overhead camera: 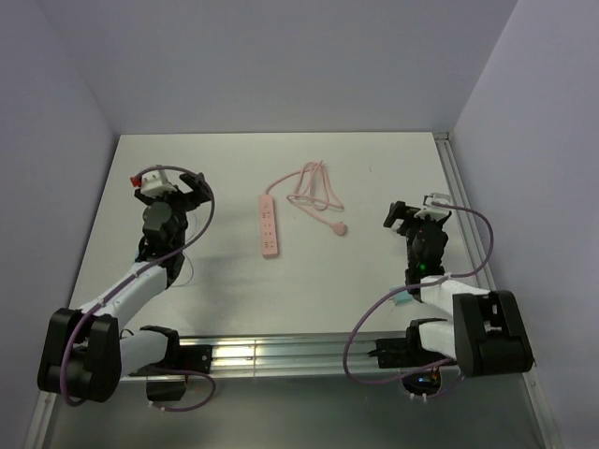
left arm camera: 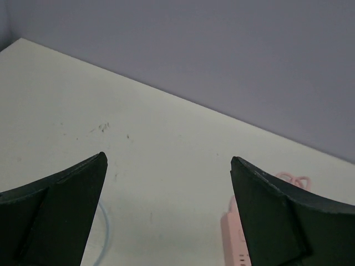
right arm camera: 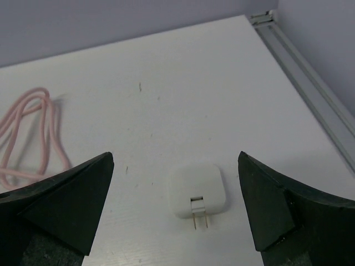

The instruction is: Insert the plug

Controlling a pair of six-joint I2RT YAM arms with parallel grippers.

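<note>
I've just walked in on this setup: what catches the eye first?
A long pink power strip lies mid-table, its pink cord looped just beyond it. In the right wrist view, a white two-pronged adapter lies on the table just ahead of the open right gripper.

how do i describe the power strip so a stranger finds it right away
Start at the middle of the table, between the left arm and right arm. The strip lies flat there, pointing from near edge to far wall. It is a straight, rigid pink bar, unlike the thin looped pink cord on its right.
</note>
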